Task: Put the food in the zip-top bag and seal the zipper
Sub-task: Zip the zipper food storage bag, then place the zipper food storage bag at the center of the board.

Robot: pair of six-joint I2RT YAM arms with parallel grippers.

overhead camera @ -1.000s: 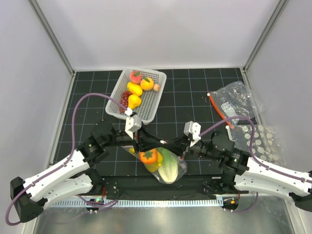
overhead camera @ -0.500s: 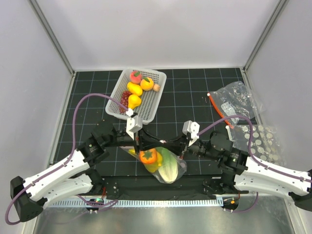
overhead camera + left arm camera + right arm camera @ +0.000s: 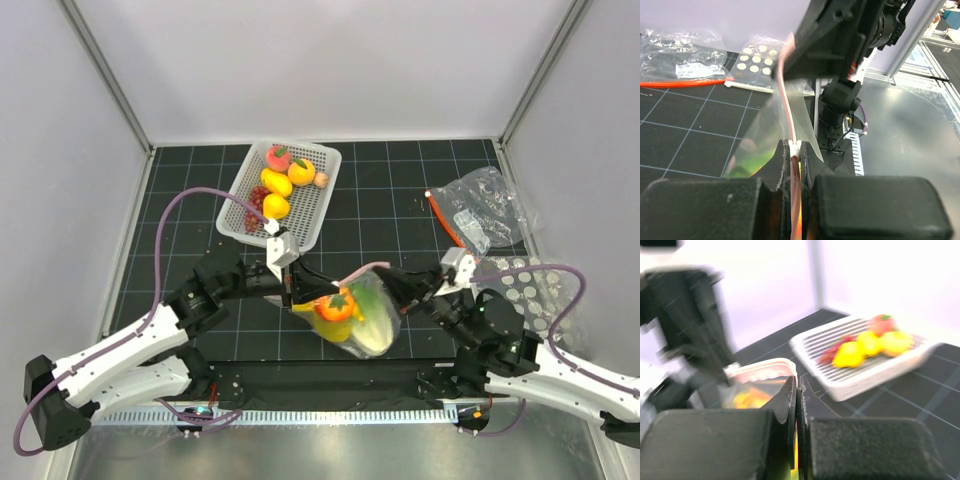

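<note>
1. Since the earlier frames, the zip-top bag (image 3: 362,322) had shifted right between the arms, and the left gripper (image 3: 290,295) had closed.
2. Left gripper (image 3: 795,155): fingers pinched tight on the zipper (image 3: 788,107), with the strip running up to the right gripper's underside.
3. Right gripper (image 3: 394,284): fingers pressed together on the zipper's other end. The right wrist view was motion-blurred, so the contact itself was hard to make out there.
4. The top view showed the bag held clear of the table (image 3: 180,200), containing a cabbage (image 3: 374,322) and an orange-red fruit (image 3: 337,306). The left wrist view showed clear film and a yellow-green smear.
5. The zipper (image 3: 366,268) ran left to right, bowed away from the arm bases. The bag's long axis pointed from the mouth toward the near edge.
6. More food (image 3: 277,183) lay in the white basket (image 3: 325,195), which the right wrist view also showed. A dotted sheet of plastic (image 3: 530,285) lay partly hidden behind the right arm.
</note>
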